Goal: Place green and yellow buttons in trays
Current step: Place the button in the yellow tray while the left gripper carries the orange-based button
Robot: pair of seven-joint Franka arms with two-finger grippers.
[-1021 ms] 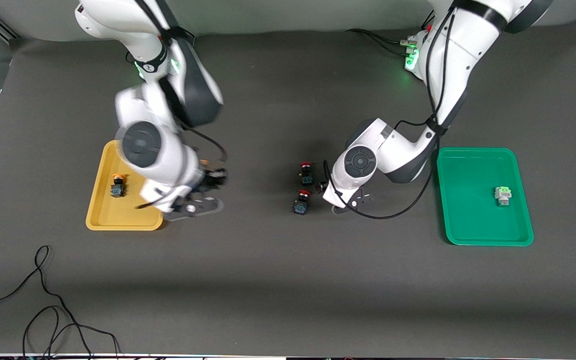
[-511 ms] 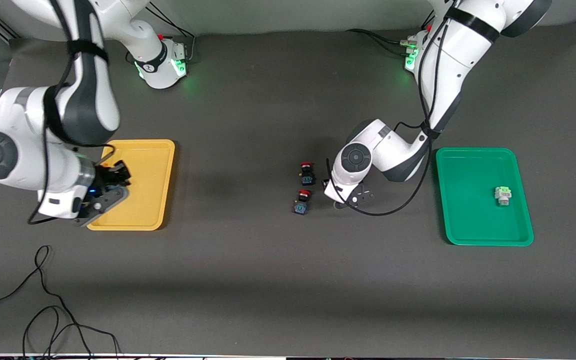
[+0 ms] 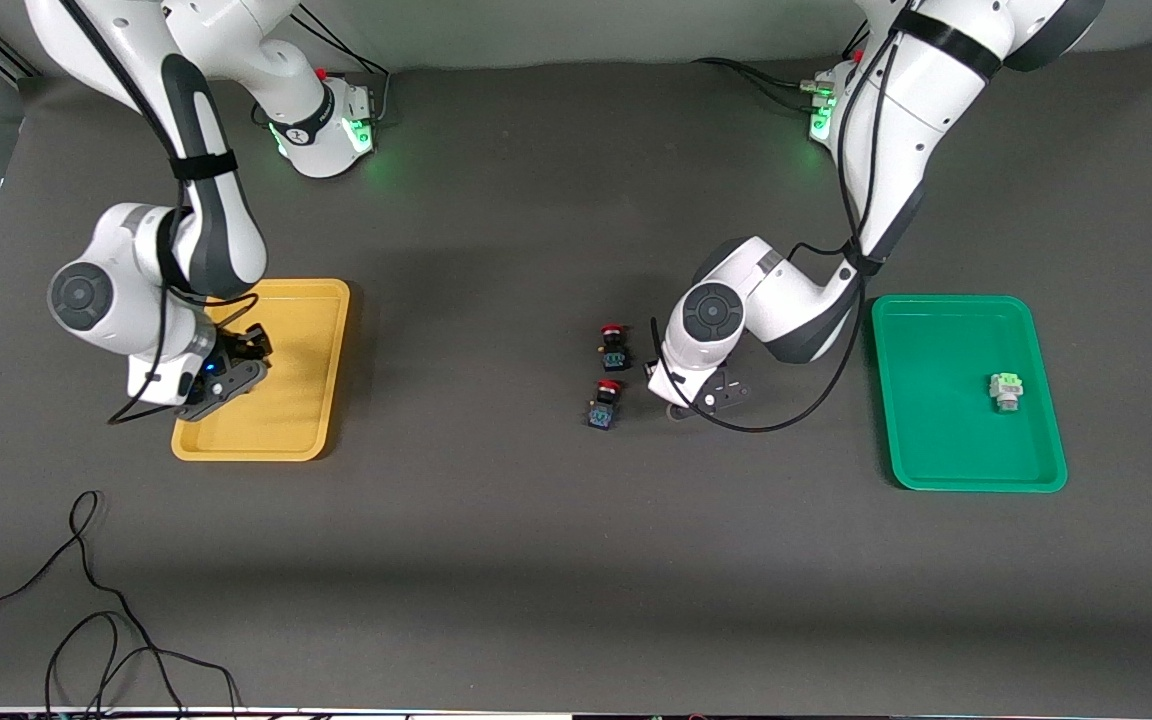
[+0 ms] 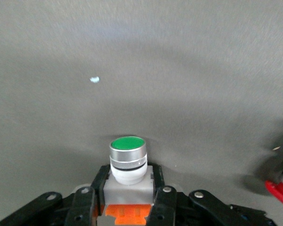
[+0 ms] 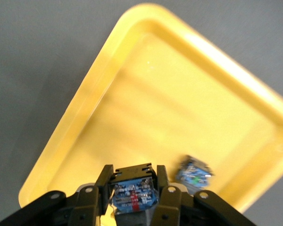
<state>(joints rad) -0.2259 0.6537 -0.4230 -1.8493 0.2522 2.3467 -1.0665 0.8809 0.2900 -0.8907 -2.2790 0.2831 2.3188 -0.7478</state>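
My right gripper [image 3: 244,348] is over the yellow tray [image 3: 311,400]. In the right wrist view the gripper [image 5: 132,183] is shut on a black-bodied button [image 5: 132,194] with a blue label; its cap is hidden. A second button [image 5: 194,172] lies in the yellow tray [image 5: 146,89]. My left gripper [image 3: 681,392] is low over the mat at mid-table. In the left wrist view it [image 4: 128,181] is shut on a green-capped button [image 4: 128,157] with a white-grey body. A pale-green-topped button [image 3: 1006,390] lies in the green tray [image 3: 936,440].
Two red-capped black buttons [image 3: 613,343] [image 3: 604,403] stand on the mat beside the left gripper, toward the right arm's end. One red cap [image 4: 279,190] shows in the left wrist view. A black cable [image 3: 86,600] loops on the mat near the front camera.
My right arm swung from the mat beside the yellow tray across it, and the gripper now hangs over the tray. The left arm has barely moved.
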